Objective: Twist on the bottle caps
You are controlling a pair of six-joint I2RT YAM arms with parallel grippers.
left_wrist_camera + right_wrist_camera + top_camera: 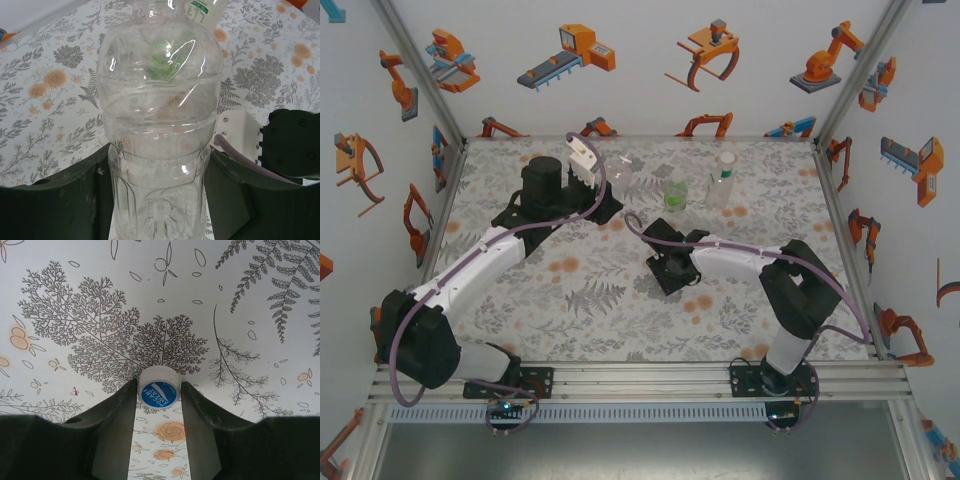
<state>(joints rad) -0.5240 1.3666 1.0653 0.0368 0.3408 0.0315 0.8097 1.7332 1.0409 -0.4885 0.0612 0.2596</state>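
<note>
The overhead view gives the layout. Three bottles are toward the far side of the floral worktop (580, 300), apart from one another: a clear bottle (620, 172) held in the air on the left, a green bottle (675, 193) standing in the middle and a labelled bottle (722, 180) on the right. The left arm reaches to the clear one. The right arm bends down over the middle of the worktop, nearer than the bottles.

The left wrist view adds the grip itself. The left pincer (159, 205) is pinching the clear bottle low on its ribbed body, with a dark finger (60, 200) on each side. Through the clear plastic the green bottle shows as a blur, and the labelled bottle's label sits at the top edge.

The right wrist view supplies the small detail: one cap (159, 392), white with a round blue printed top. The right pincer (159, 385) flanks it on both sides over a leaf print. Whether the cap rests on the worktop or is lifted, I cannot tell.

Counted: three bottles, one cap, two pincers.
</note>
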